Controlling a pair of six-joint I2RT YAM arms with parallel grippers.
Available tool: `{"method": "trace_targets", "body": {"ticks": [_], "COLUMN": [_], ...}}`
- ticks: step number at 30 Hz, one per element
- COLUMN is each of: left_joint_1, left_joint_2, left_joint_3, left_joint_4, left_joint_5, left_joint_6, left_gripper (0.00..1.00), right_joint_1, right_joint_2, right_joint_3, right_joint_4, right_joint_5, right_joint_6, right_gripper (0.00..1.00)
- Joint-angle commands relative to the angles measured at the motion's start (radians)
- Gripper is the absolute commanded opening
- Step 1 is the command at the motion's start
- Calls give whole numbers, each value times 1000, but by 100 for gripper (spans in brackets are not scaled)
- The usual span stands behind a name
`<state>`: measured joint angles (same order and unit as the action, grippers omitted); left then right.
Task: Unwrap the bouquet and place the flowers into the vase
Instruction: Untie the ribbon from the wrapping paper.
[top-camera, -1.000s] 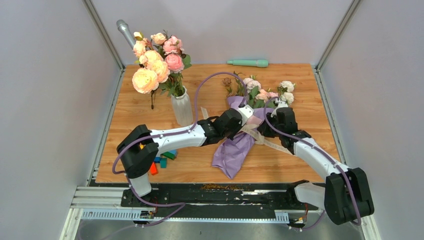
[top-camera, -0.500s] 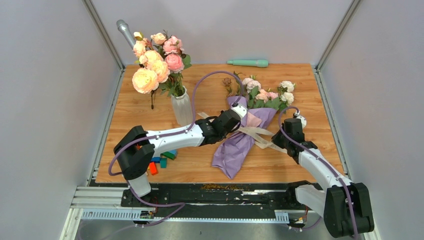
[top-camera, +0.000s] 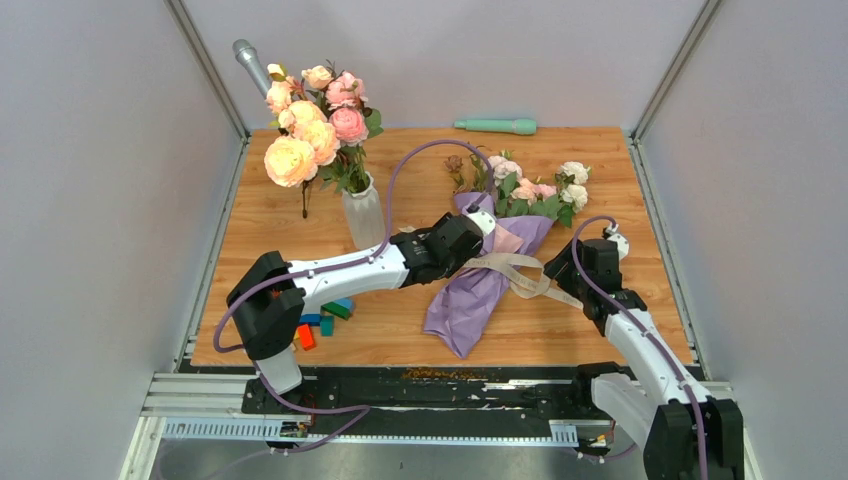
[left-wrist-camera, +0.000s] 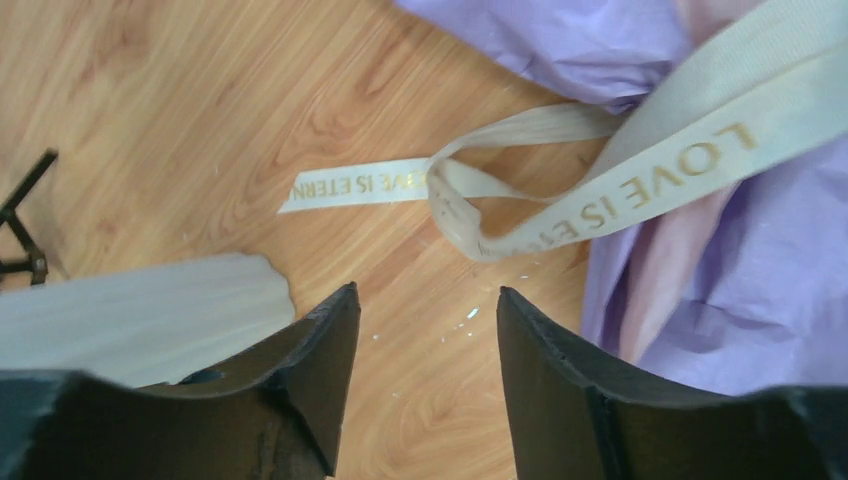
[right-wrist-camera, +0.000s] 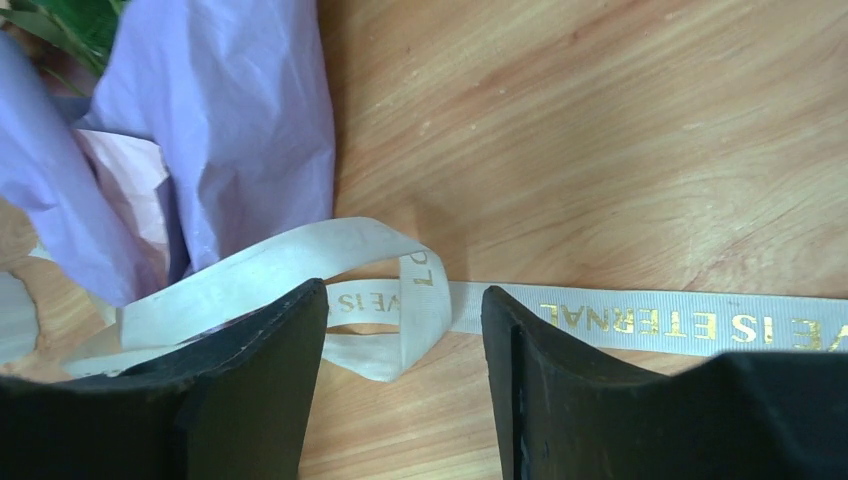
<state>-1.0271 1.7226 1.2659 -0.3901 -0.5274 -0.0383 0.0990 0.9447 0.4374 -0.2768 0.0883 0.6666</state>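
Pulled back toward the lower right of the overhead view, the right arm's jaws have let go of the ribbon they gripped a second ago. They now stand spread above the table, with a slack loop of ribbon lying on the wood between the tips, not pinched. The left arm's jaws have opened too and hang spread over bare wood, with the ribbon's other loop just beyond them. Gold lettering on it reads LOVE IS ETERNAL.

Small coloured blocks sit by the near edge at lower left. Right of them the bouquet lies on its side in mid-frame. Its lilac paper is still round the stems and its tail points toward the near edge, while the loosened ribbon is draped across its middle. The flowers fan out from the paper's far end.

Left of the bouquet, the ribbed white vase stands upright and holds larger peach and pink blooms. A mint-green cylinder lies along the far edge.
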Motion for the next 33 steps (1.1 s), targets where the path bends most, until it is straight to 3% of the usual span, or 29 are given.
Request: {"method": "trace_targets", "body": {"ticks": [1, 5, 14, 20, 28, 33], "left_joint_1": [-9, -41, -55, -56, -55, -54], "left_joint_2": [-79, -78, 99, 185, 231, 266], "left_joint_3": [79, 116, 248, 290, 295, 323], "left_joint_4": [4, 30, 61, 65, 85, 49], "left_joint_5": [168, 349, 499, 521, 512, 484], "left_joint_6": [90, 183, 215, 217, 213, 241], "left_gripper": [67, 76, 75, 68, 68, 60], "right_joint_1": [-5, -6, -6, -6, -6, -6], "right_joint_2": [-83, -139, -134, -138, -118, -99], "right_joint_3": [-1, 4, 19, 8, -8, -2], "right_joint_4": [-2, 14, 45, 60, 100, 106], "right_joint_5": [2, -57, -194, -218, -246, -256], "right_joint_6": [-56, -133, -237, -239, -230, -232], "right_gripper": [62, 72, 75, 76, 75, 74]}}
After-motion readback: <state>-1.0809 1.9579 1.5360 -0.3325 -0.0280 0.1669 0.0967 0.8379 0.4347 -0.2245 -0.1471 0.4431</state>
